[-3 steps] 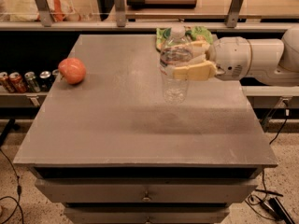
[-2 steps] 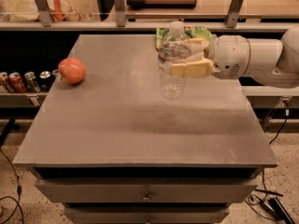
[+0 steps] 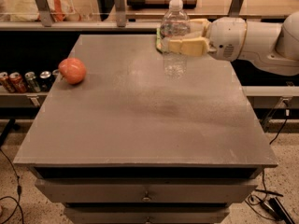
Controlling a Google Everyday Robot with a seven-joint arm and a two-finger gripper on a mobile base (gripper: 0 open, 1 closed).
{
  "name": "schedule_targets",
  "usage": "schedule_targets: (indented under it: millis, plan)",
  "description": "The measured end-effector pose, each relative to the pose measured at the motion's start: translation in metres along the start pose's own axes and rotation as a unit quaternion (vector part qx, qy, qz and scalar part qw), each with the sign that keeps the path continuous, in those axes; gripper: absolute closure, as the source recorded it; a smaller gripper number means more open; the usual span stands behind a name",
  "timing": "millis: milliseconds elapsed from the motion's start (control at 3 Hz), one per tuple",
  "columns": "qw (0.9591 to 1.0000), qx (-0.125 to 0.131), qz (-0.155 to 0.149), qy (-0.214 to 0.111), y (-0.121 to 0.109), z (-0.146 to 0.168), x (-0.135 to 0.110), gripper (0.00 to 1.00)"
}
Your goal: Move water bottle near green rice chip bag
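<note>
The water bottle is clear with a white cap and is held upright over the far right part of the grey table. My gripper reaches in from the right and is shut on the bottle's middle; one cream finger crosses in front of it. The green rice chip bag lies at the table's far edge right behind the bottle. Only a thin green sliver shows left of the bottle; the rest is hidden by the bottle and gripper. The bottle's base hangs clear of the table.
A round red-orange apple sits at the table's left edge. Several drink cans stand on a low shelf to the left. A counter with metal posts runs behind the table. Drawers are below the front edge.
My gripper has carried the bottle a little farther toward the table's far edge, closer to the green bag. The apple has not moved.
</note>
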State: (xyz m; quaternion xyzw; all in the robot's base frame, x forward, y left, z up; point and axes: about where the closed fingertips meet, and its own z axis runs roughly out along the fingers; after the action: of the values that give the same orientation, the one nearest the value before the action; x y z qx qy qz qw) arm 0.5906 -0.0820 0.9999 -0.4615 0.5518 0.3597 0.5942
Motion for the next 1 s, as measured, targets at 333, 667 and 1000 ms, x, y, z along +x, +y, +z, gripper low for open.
schedule_targets:
  millis: [333,667,1000]
  plan:
    - [0.9987,0.05,0.008,0.002,-0.045,-0.008,0.004,1.0]
    - [0.9964,0.082,0.018,0.002,-0.088,-0.014,0.012,1.0]
    - [0.9925,0.119,0.025,0.013,-0.134,-0.02,0.027,1.0]
